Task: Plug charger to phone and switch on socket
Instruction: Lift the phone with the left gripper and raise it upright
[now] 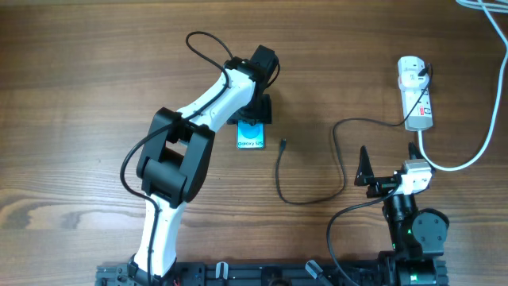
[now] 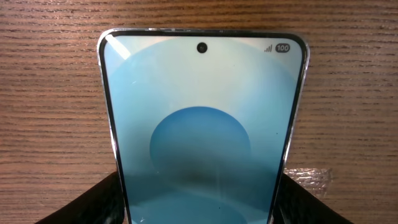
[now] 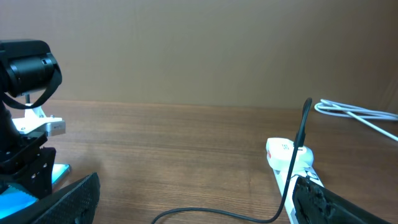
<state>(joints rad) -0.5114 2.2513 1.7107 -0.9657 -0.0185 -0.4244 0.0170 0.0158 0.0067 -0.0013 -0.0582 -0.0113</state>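
Note:
The phone [image 1: 250,139] lies flat on the wooden table, cyan screen up, and fills the left wrist view [image 2: 199,124]. My left gripper [image 1: 255,115] sits over its far end, fingers [image 2: 199,193] pressed against both long edges. The charger [image 1: 343,171] is a thin black cable running from the adapter on the socket [image 1: 417,107], looping down and ending with its tip [image 1: 283,144] loose on the table just right of the phone. My right gripper [image 1: 389,160] is wide open and empty [image 3: 199,205], hovering near the socket's near end [image 3: 283,155].
A thick white cord [image 1: 476,155] curves from the socket's near end out to the right and up past the table's far right corner; it also shows in the right wrist view [image 3: 354,112]. The left arm's own black cable arches over its elbow [image 1: 202,44].

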